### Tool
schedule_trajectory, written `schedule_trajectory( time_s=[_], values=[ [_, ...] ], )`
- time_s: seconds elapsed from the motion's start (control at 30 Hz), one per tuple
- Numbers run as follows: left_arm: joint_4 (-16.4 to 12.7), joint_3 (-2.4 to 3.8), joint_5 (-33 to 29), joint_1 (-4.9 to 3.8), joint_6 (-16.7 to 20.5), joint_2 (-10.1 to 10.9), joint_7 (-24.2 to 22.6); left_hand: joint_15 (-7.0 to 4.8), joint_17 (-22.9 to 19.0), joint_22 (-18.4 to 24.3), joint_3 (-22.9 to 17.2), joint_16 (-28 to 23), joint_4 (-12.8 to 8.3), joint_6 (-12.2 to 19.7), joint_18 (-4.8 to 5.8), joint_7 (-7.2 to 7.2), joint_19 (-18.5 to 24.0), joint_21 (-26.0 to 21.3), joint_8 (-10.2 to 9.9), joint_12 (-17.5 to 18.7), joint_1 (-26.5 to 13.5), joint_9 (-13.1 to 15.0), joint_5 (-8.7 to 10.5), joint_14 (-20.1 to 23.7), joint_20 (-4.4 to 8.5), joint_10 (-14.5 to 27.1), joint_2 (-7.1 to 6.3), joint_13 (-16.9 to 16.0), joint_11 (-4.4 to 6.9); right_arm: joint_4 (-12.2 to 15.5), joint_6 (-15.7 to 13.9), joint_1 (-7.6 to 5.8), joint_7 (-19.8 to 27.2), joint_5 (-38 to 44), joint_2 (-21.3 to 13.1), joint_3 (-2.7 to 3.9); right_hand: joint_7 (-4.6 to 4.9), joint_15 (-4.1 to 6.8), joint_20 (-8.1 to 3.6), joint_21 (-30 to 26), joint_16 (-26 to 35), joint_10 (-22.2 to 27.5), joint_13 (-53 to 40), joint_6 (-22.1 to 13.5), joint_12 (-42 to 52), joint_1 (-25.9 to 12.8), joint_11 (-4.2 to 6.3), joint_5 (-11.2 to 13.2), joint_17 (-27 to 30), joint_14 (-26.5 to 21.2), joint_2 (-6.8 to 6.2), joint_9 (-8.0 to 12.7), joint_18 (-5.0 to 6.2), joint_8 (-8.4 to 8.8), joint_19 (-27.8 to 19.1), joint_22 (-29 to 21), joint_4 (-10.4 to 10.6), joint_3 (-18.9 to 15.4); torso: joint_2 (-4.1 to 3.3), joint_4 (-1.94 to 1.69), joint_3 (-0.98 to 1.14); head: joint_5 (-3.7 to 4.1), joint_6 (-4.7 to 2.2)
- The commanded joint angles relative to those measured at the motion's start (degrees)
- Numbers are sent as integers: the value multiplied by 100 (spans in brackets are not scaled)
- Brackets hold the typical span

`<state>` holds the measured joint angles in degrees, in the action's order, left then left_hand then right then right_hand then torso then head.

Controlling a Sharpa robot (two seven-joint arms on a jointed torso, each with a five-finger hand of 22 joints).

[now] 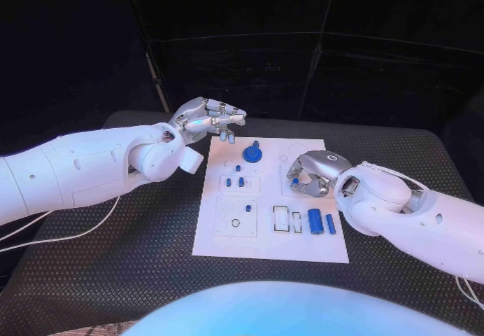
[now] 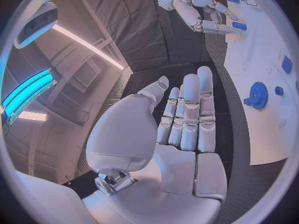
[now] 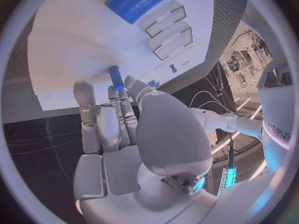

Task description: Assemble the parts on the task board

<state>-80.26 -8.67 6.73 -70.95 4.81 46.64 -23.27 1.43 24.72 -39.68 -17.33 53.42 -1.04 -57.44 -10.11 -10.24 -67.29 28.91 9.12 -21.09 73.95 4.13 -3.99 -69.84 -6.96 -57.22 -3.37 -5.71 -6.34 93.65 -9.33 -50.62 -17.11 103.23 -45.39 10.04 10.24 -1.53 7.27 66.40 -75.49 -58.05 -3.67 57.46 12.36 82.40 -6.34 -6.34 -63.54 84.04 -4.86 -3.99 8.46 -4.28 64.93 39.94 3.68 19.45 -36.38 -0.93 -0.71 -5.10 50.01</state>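
Two blue bars (image 1: 321, 221) lie near the board's (image 1: 217, 241) near edge, long axes running near to far; they look rigid, light and smooth, best pinched across the middle. Farther on, the right hand (image 1: 310, 173) hovers low, pinching a small peg (image 3: 116, 77). Beyond sits the gear (image 1: 253, 152); the left hand (image 1: 207, 119) hangs open, empty.
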Motion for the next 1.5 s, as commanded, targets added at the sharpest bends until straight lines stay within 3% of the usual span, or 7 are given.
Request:
schedule_trajectory(
  time_s=[0.03, 0.6, 0.8, 0.93, 1.1, 1.5],
  values=[
    [-11, 5, 1, -9, -102, 2, 34, 5, -8, 7, 35, -28, -6, 40, -32, -5, -10, -40, 14, -24, 35, -5, 20, 21, -28, 30, 43, 3, 0, -28, 72, -10, -79, 92, 13, 5, -4, 22, -1, 38, -35, -58, 8, 51, 23, 18, -6, 34, -2, 113, 36, -6, 37, -40, 52, 14, -1, 62, -1, -6, -2, -9, -1],
    [-16, 5, 1, -9, -106, 4, 54, 5, -8, 10, 38, -27, -4, 38, -33, -4, -12, -42, 16, -27, 34, -4, 23, 18, -28, 34, 49, 3, 0, -121, 227, -10, -16, -27, 53, 5, -5, 20, 2, 56, -29, -122, 9, 111, -14, -20, -4, 92, 16, 107, -60, 0, 33, -35, 56, 38, 36, 179, 3, 2, -4, -23, -1],
    [-17, 5, 1, -9, -104, 4, 54, 5, -8, 10, 38, -27, -4, 38, -33, -4, -12, -42, 16, -27, 34, -4, 23, 18, -28, 34, 49, 3, 0, -121, 214, -10, 52, -75, 62, 5, -100, 104, -52, 125, -62, -540, -27, 376, 85, 42, 104, 108, -32, 122, -24, -31, 21, -134, 116, 152, 26, 377, 1, -1, -2, -23, -1],
    [-17, 5, 1, -9, -104, 4, 51, 5, -9, 13, 40, -28, -5, 38, -33, -3, -15, -44, 19, -29, 40, -4, 26, 17, -29, 39, 54, 3, 1, -121, 93, -10, 121, -97, 69, 4, -179, 176, -120, 184, -93, -802, -45, 581, 129, 116, 195, 129, -79, 139, 48, -58, 5, -216, 174, 246, -34, 484, 3, -2, 0, -23, -1],
    [-16, 5, 1, -9, -102, 4, 50, 5, -10, 14, 40, -28, -6, 37, -33, -3, -15, -45, 19, -29, 41, -3, 26, 17, -29, 40, 55, 3, 1, -142, -131, -10, 192, -111, 69, 4, -211, 216, -168, 215, -105, -936, -47, 681, 113, 185, 238, 154, -96, 147, 94, -69, -4, -247, 199, 286, -123, 560, 7, 2, -3, -14, -1],
    [7, 3, 1, -8, -111, -8, 41, 5, -11, 17, 41, -29, -4, 35, -33, -3, -17, -48, 23, -32, 43, -2, 28, 17, -29, 44, 64, 3, 1, 39, -602, -10, 344, -296, -76, 5, -211, 231, -193, 240, -103, -1006, -41, 719, 65, 255, 247, 199, -92, 147, 103, -67, -10, -241, 206, 316, -244, 649, 27, 5, -3, -6, -1]
  ],
)
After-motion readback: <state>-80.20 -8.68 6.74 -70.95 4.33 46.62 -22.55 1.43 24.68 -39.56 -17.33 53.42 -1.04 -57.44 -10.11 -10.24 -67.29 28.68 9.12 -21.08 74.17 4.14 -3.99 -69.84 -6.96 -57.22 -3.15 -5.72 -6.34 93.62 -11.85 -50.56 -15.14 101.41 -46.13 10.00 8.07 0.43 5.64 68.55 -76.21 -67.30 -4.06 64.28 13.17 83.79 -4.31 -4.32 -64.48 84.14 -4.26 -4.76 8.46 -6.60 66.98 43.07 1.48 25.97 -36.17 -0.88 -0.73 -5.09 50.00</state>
